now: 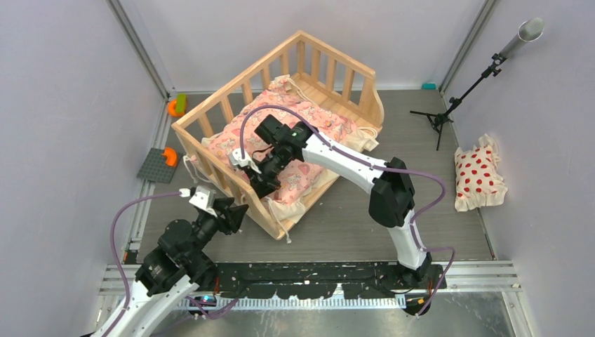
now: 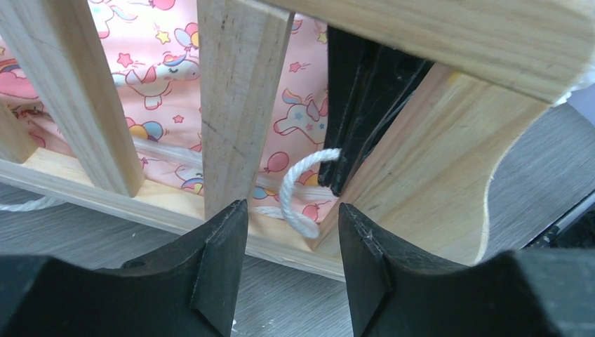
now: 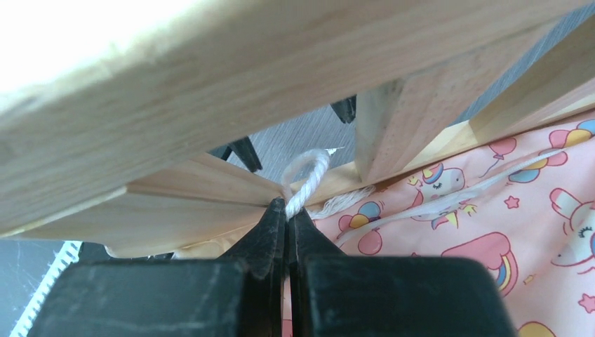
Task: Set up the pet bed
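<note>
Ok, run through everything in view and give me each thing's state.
pet bed, upright on the table, cushion inside.
pink cushion, lying flat in the bed.
tie loop, poked through the bed's rail, pinched.
right claw, shut on the tie loop.
left claw, open, empty, facing the loop.
dotted pillow, on the table, outside the bed.

From above, the right gripper (image 1: 258, 188) has its fingertips lost behind the pet bed (image 1: 372, 102). The left arm (image 1: 172, 260) runs off the bottom edge. The right wrist view washes out the bed's upper wood (pure glare); the cord (image 3: 306, 175) has its far end hidden behind wood.
</note>
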You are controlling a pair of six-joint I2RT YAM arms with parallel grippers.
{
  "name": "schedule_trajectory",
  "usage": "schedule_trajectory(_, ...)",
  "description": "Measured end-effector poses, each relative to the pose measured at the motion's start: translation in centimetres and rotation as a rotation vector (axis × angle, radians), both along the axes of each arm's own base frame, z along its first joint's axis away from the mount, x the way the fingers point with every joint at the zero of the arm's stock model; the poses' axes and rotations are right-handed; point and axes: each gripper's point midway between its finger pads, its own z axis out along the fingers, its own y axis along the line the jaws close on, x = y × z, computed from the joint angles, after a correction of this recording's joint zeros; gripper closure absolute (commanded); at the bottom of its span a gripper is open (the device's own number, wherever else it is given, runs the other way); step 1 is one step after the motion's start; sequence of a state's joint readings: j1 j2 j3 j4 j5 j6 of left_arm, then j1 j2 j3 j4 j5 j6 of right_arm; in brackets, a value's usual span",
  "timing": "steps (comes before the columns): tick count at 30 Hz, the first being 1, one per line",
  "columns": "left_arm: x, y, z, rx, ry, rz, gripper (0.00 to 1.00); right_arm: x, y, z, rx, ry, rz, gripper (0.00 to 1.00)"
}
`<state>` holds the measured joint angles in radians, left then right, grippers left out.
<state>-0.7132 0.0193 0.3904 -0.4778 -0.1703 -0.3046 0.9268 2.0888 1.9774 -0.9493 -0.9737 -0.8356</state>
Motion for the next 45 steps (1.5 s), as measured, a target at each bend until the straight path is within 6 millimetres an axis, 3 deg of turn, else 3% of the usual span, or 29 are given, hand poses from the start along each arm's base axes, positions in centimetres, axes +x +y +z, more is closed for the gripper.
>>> schedule_trajectory(16, 1.0, -0.2, -1.8, -0.003, 0.012, 0.030, 0.51, -0.3, 0.2, 0.2, 0.014, 0.005, 0.012, 0.99)
schedule_trajectory(23, 1.2, -0.1, -1.7, -0.026, 0.011, 0.051, 0.59, -0.3, 0.2, 0.2, 0.016, 0.005, 0.013, 0.99)
schedule_trajectory(27, 1.5, 0.0, -1.8, -0.029, 0.008, 0.065, 0.68, -0.3, 0.2, 0.2, 0.018, 0.005, 0.014, 0.99)
schedule_trajectory(30, 1.7, -0.1, -1.9, -0.038, 0.003, 0.073, 0.85, -0.3, 0.3, 0.3, 0.020, 0.006, 0.015, 0.99)
schedule_trajectory(34, 1.9, 0.0, -2.1, -0.042, 0.001, 0.081, 0.99, -0.5, 0.2, 0.3, 0.021, 0.015, 0.020, 0.99)
schedule_trajectory(40, 1.8, -0.1, -2.1, -0.039, 0.002, 0.077, 1.00, -0.4, 0.2, 0.1, 0.000, 0.012, 0.004, 0.79)
schedule_trajectory(45, 1.6, -0.4, -2.1, -0.039, 0.004, 0.056, 1.00, 0.9, -0.5, -0.6, -0.078, -0.029, -0.103, 0.74)
